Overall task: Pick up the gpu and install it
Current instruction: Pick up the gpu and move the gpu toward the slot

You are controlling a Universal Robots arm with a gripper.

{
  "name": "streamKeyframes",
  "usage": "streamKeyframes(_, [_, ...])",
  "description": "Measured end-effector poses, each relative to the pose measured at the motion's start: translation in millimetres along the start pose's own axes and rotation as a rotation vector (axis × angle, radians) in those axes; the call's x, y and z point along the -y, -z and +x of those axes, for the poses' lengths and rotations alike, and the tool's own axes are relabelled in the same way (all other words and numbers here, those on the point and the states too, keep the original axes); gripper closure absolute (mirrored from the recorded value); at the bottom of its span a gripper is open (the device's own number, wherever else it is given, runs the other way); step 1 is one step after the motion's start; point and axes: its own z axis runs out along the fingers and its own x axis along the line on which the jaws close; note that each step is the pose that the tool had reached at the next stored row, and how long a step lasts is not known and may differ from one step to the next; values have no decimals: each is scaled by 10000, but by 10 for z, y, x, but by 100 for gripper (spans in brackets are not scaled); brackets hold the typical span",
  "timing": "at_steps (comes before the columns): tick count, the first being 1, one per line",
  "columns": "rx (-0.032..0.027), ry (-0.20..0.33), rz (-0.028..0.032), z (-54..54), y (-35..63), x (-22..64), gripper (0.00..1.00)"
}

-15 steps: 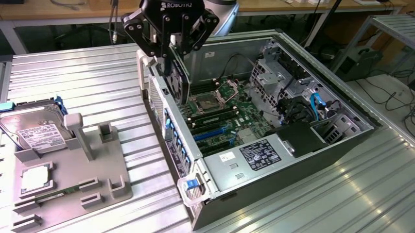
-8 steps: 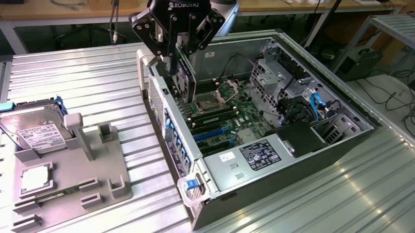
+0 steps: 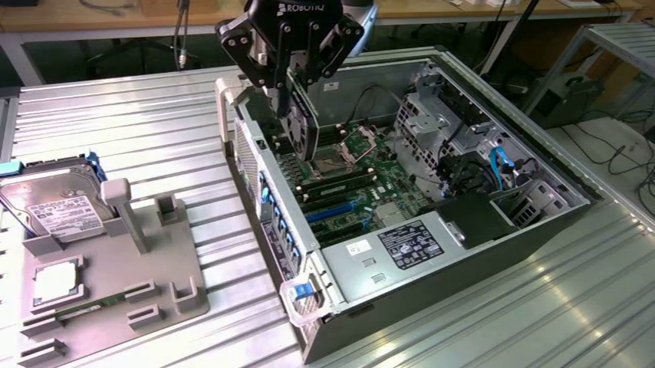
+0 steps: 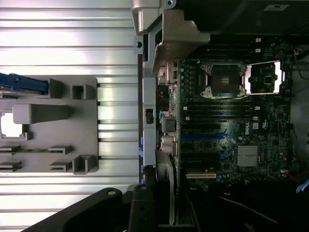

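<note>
The gpu (image 3: 299, 132), a thin dark card with a round black fan, hangs upright on its edge. My gripper (image 3: 293, 98) is shut on its top edge. The card is just inside the open computer case (image 3: 532, 180), close to the case's rear wall on the exterior view's left, above the motherboard (image 3: 358, 188). In the wrist view the gpu (image 4: 170, 193) shows edge-on with its pale bracket beside the case's rear panel, and my dark fingers (image 4: 141, 212) sit around it. Its lower edge is well above the board's slots, not touching them.
A grey parts fixture (image 3: 113, 299) lies on the ribbed metal table at the exterior view's left, with a silver hard drive (image 3: 49, 205) standing in it. Inside the case are the drive cage (image 3: 430, 115), blue cables (image 3: 501, 165) and an open CPU socket (image 4: 224, 79).
</note>
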Motion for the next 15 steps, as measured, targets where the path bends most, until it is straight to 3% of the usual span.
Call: streamKeyframes(15, [0,0,0,-174,-9,-1,73])
